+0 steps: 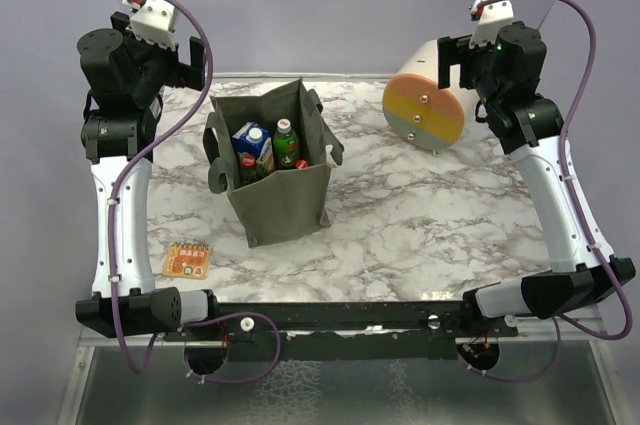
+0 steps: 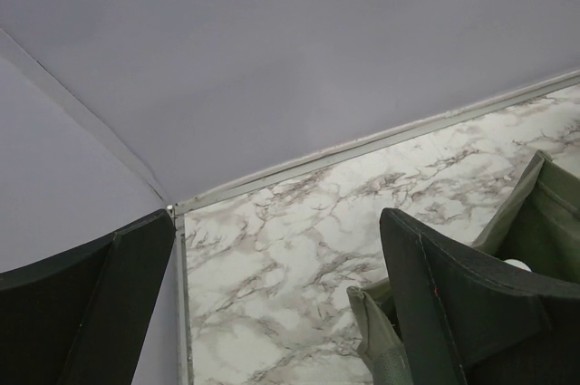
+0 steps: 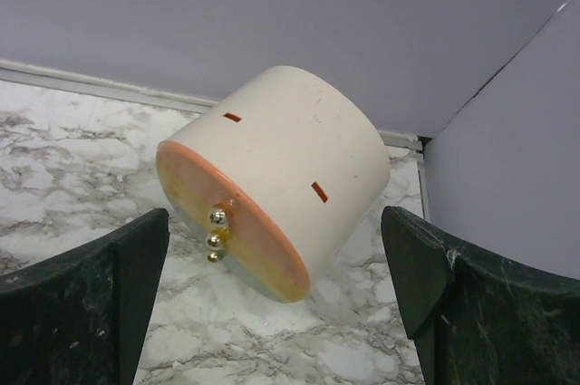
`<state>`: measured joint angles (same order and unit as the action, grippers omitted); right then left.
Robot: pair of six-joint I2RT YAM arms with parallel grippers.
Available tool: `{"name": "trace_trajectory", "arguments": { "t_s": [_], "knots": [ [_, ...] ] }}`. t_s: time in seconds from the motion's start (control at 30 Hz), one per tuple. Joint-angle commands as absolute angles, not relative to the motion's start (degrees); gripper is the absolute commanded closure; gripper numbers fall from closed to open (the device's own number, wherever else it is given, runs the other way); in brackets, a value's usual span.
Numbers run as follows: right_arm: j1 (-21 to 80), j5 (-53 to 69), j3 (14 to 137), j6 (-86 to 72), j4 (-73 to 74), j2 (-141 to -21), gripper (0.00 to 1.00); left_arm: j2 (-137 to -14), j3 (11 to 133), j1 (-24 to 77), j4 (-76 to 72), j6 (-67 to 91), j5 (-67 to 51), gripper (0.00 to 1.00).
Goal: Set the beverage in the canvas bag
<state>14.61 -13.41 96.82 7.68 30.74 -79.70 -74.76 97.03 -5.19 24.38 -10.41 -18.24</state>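
Top external view first: the canvas bag (image 1: 285, 200) stands upright with its mouth open, and the drinks are down inside it. I can see a green bottle (image 1: 286, 143) and a blue-and-white carton (image 1: 254, 143), both standing on end with their tops up, plus a couple of red caps I can't really make out. So the beverage looks to me to be in the bag already, and I don't see a loose drink anywhere on the marble table (image 1: 420, 225).

The left gripper (image 2: 276, 222) has its fingers spread wide with nothing between them. From its own camera, a corner of the bag sits just past the right-hand finger, low and to that side. The right gripper (image 3: 276, 217) is spread wide too and pinching nothing, with the cream-and-orange cylinder (image 3: 290, 168) lying on its side straight ahead of the fingers, apart from them.

The left arm is clearly the closer one to the bag. If anything needs a nudge, I'd guess it's a reach down and across from there.
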Motion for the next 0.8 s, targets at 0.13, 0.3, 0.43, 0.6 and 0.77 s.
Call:
{"name": "trace_trajectory", "arguments": {
  "t_s": [0.13,0.3,0.43,0.6,0.77],
  "knots": [
    [11.21,-8.77,98.67,8.07,29.4,-76.89,0.0,-71.71,95.58,-8.43,19.69,-6.74,-21.17,0.01],
    [8.78,-6.18,96.7,9.73,30.7,-75.03,0.0,-68.92,90.16,-8.66,16.45,-7.84,-19.33,0.01],
    [6.95,-4.11,95.66,9.63,31.85,-73.33,0.0,-66.16,84.03,-8.63,11.24,-7.77,-21.19,0.01],
    [6.77,-4.39,88.82,10.3,27.67,-68.96,0.0,-66.32,82.79,-8.64,9.64,-6.4,-18.68,0.01],
    [6.76,-4.76,82.65,10.07,25.67,-65.73,0.0,-65.99,82.79,-8.69,9.85,-7.55,-14.48,0.01]
  ]
}}
